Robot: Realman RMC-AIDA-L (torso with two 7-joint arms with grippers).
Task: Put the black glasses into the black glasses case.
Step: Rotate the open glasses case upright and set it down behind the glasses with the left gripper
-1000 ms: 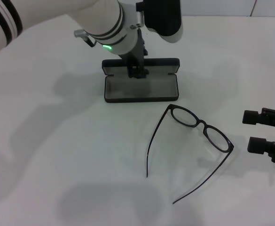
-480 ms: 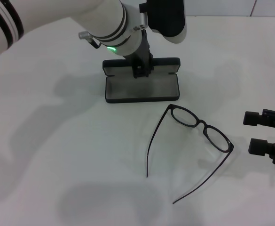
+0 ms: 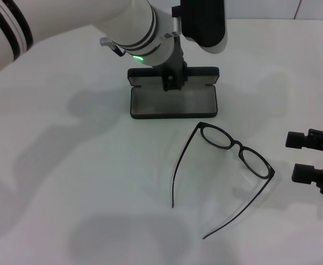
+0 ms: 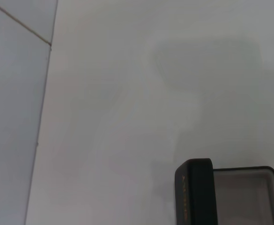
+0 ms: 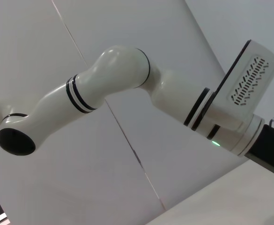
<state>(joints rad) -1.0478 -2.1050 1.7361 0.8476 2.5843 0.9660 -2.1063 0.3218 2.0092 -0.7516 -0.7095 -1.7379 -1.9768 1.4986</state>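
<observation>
A: Where are the black glasses (image 3: 227, 165) found, and the black glasses case (image 3: 173, 100)?

B: The glasses are seen lying on the white table (image 3: 84, 187), unfolded, lenses toward the right and temples trailing to the near side. The case is laid open just beyond them, grey lining up, lid raised at the far edge.

A: Why is the left gripper (image 3: 172, 80) held there?

B: It is set down at the case's far edge by the lid, probably so that the case is steadied or placed for loading. Its fingers are closed on the lid.

A: And the right gripper (image 3: 302, 155)?

B: It is kept raised at the right edge, beside the glasses, its two fingers spread apart with nothing between them.

A: What is added by the wrist views?

B: In the left wrist view the lid's outer face and orange lettering are shown, hidden from the head. In the right wrist view only the left arm is caught.
</observation>
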